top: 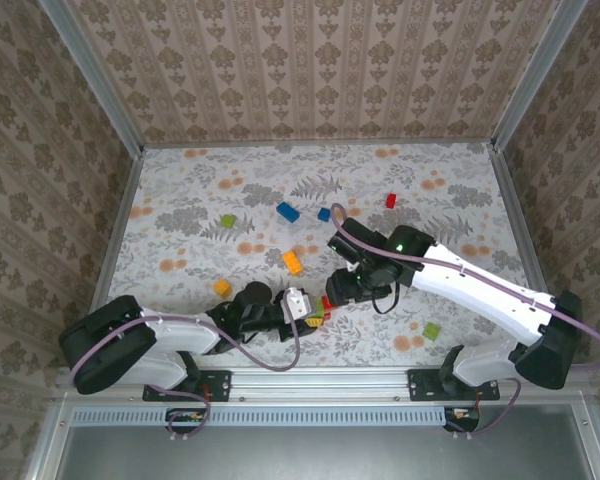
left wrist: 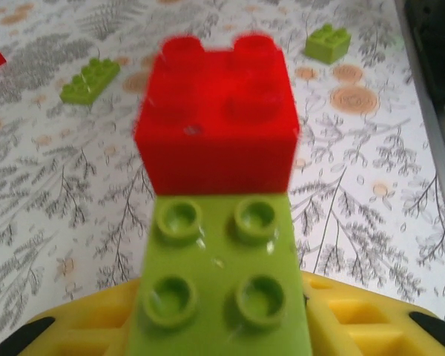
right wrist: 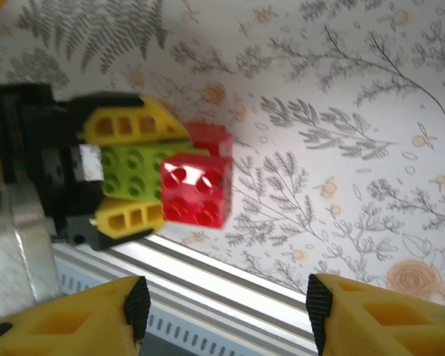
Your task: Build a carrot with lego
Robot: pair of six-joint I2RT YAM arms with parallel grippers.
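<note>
Right up against the left wrist cam, the left tool [left wrist: 222,326] has its yellow fingers [left wrist: 356,315] closed on a green brick [left wrist: 219,274], studs facing the lens. Two red bricks are stuck on the far end of it, poking out past the fingertips. So the half-built lego piece is in the left tool, near the front edge of the bench [top: 460,180], about midway between the two arm bases.

Past the red bricks, two more green ones lie loose on the flowery bench top. A green oblong [left wrist: 90,79] lies off to the left and a green square [left wrist: 327,42] to the right, both well apart from the held bricks.

The right tool [right wrist: 228,302] is open, with its fingers spread wide and nothing between them. It's looking down on the left tool and its three bricks, and from above it sits just beyond them, close but not touching as far as I can see.

Farther out on the bench there's an orange brick [top: 293,262] mid-bench and a second orange one [top: 221,288] to its left. Beyond those are a blue brick [top: 287,211] and a smaller blue one [top: 323,214] near each other, plus a small red one [top: 390,200] toward the back.
</note>
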